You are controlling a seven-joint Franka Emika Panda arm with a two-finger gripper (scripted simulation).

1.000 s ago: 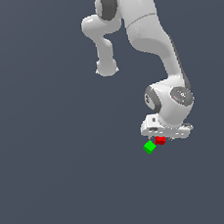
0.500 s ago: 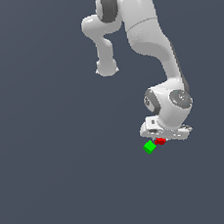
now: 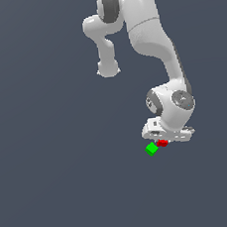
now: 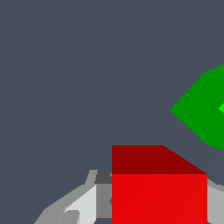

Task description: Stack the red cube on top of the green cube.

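The red cube (image 3: 162,143) sits directly under the white hand of my gripper (image 3: 164,139) in the exterior view. In the wrist view the red cube (image 4: 159,197) fills the space between the two grey fingers (image 4: 87,201), which stand against its sides, so the gripper (image 4: 159,210) is shut on it. The green cube (image 3: 151,149) lies just beside the red cube, toward the exterior view's left and a little lower in that picture. The two cubes look almost touching there. In the wrist view the green cube (image 4: 205,109) shows apart from the red one, cut by the frame edge.
A plain dark grey surface (image 3: 58,181) lies all around. The white arm (image 3: 151,36) rises above the hand. No other objects show.
The hand has sunk very slightly over the red cube and the upper arm has shifted a little. Both cubes stay where they were.
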